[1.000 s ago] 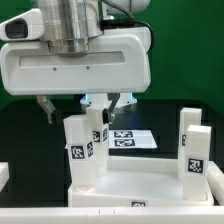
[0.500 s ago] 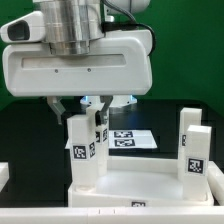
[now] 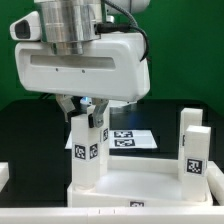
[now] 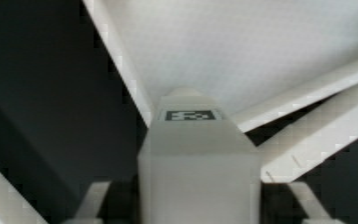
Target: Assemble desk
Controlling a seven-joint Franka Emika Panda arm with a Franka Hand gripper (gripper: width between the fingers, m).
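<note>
- exterior view shows my gripper (image 3: 84, 112) hanging under my big white wrist housing, right above the upright leg (image 3: 83, 152) at the exterior view's left.
- my grey fingers (image 3: 68, 105) reach down to that leg's top; one shows on its left side and another (image 3: 97, 117) on its right, close against it.
- wrist view looks straight down the same leg (image 4: 197, 160), which sits between my two fingertips (image 4: 94, 203), one on either side, with a small square tag (image 4: 194, 115) on its side face, below the top.
- my jaws are parted around the leg; i cannot tell whether the pads actually press on it or only flank it.
- the leg stands upright on the wide white tabletop panel (image 3: 140, 190), near the panel's corner at the exterior view's left, and carries a black-and-white tag on its front face.
- a second leg (image 3: 193, 158) stands upright on the panel at the exterior view's right, also tagged, and another white block (image 3: 189, 120) rises just behind it.
- the marker board (image 3: 132, 140) lies flat on the black table (image 3: 30, 135) behind the panel, between the two legs as seen in the exterior view, showing two square tags.
- a white piece (image 3: 4, 175) peeks in at the exterior view's left edge; too little shows to name it.
</note>
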